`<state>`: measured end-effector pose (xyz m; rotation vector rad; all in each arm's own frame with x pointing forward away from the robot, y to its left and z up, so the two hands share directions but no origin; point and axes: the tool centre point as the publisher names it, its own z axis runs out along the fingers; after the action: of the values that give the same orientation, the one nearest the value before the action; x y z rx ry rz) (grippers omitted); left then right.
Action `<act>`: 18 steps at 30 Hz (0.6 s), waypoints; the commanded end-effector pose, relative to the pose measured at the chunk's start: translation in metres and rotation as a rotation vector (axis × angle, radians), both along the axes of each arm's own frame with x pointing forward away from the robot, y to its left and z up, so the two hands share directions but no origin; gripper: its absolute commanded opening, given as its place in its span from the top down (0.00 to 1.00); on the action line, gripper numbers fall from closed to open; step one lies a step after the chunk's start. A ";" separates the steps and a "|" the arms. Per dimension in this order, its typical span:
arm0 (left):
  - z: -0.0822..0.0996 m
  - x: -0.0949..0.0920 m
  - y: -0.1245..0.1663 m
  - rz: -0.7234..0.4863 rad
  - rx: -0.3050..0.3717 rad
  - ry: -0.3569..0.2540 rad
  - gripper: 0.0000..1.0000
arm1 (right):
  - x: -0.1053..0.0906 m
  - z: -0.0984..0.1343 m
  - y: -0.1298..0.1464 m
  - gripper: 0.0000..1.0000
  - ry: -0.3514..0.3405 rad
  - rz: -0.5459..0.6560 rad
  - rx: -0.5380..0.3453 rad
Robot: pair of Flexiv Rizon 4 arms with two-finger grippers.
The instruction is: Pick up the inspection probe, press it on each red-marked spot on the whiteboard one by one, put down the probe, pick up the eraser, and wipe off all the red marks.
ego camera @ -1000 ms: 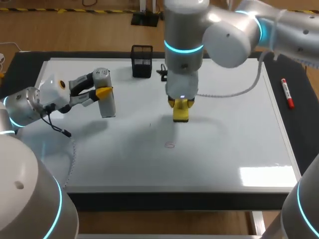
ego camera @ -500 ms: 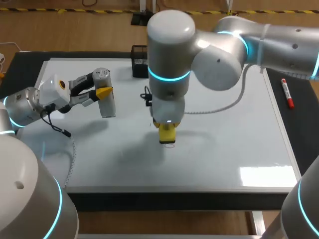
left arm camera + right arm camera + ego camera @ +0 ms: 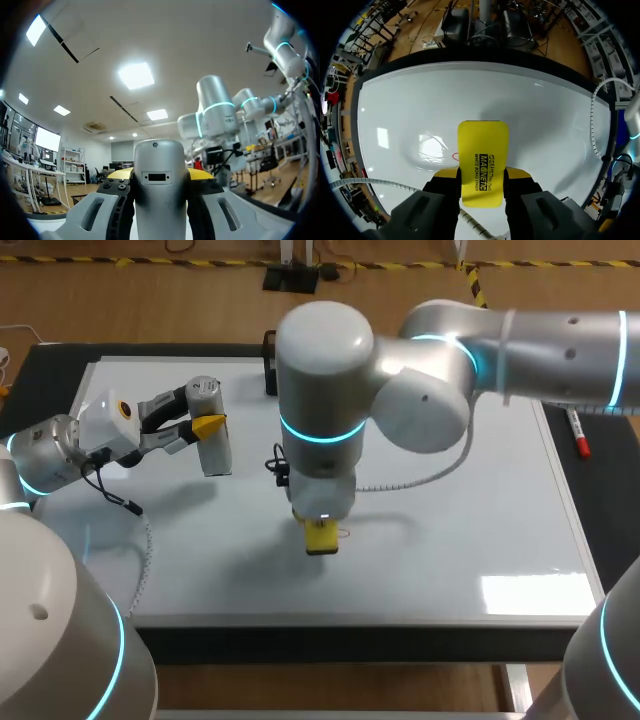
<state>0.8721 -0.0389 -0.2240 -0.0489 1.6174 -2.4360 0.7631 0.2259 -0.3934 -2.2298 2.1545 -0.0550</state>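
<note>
Over on the left, the left gripper is clamped on the silver probe, above the whiteboard. Mid-board, the right gripper is squeezing the yellow eraser, right beside a small red mark.

Black print in three lines runs along the yellow face of the eraser, which is held between the fingers of the right tool. Any label on the marker pen is too small to read.
</note>
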 end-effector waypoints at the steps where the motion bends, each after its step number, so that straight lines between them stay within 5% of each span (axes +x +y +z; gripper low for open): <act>1: 0.001 -0.001 0.000 0.001 0.000 -0.001 1.00 | -0.001 -0.005 -0.004 1.00 -0.007 0.005 0.007; 18: 0.001 -0.001 0.000 0.001 0.000 -0.001 1.00 | 0.008 -0.025 -0.017 1.00 0.025 -0.014 0.003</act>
<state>0.8721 -0.0389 -0.2240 -0.0488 1.6175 -2.4360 0.7697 0.2109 -0.4196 -2.2236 2.1822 -0.0211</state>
